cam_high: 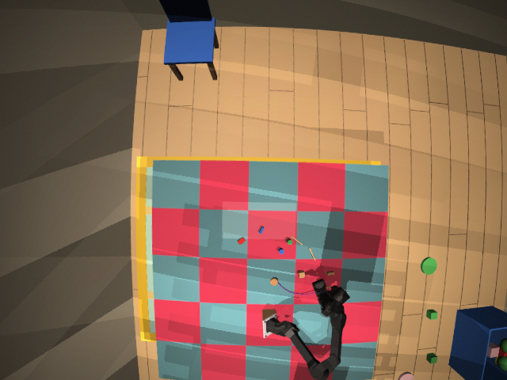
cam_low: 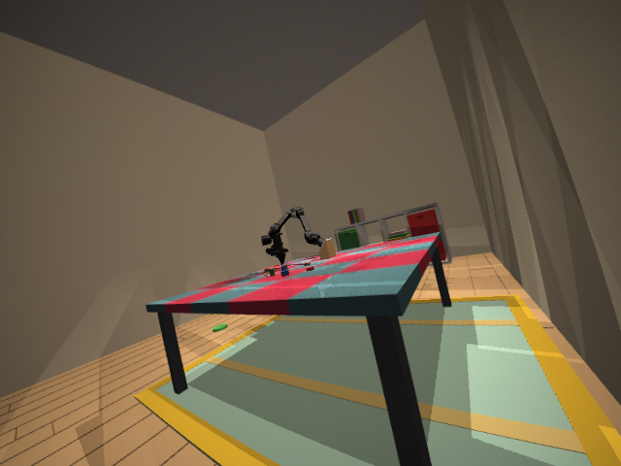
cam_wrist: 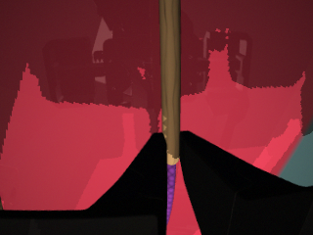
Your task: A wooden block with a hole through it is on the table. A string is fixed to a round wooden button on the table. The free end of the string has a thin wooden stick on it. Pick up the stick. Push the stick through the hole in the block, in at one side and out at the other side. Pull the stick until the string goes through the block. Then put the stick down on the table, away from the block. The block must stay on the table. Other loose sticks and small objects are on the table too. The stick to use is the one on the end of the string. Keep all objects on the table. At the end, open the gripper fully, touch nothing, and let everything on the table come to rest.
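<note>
Item, my end effector [cam_wrist: 171,151]: clamped nearly shut on the stick [cam_wrist: 168,59] at its string [cam_wrist: 171,186] end. Stick: pointing forward over a red table [cam_wrist: 59,157] square, just beside the block [cam_high: 301,274]. Button [cam_high: 273,281]: farther from the block, string trailing between.
</note>
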Robot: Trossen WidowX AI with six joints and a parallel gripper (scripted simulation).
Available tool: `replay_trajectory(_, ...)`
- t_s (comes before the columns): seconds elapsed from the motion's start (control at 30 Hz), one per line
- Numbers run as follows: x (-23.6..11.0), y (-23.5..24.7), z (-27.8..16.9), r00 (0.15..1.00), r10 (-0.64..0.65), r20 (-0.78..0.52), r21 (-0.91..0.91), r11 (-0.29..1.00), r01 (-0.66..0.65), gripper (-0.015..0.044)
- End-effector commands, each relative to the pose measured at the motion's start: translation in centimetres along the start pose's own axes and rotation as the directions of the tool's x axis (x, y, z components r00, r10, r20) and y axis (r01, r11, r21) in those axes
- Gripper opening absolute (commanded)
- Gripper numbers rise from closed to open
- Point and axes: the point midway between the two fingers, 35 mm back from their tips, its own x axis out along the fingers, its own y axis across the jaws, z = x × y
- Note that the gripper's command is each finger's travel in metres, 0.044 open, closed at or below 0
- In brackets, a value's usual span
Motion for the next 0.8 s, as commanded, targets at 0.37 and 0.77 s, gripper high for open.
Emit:
replay_trajectory(0.37,-2.3,-0.2,0.2,1.000,0.001,0.010,0.008,1.000,-0.002,0.0000)
replay_trajectory(0.77,-3.7,-0.3,0.1,1.000,0.001,0.011,0.007,1.000,-0.001,0.0000)
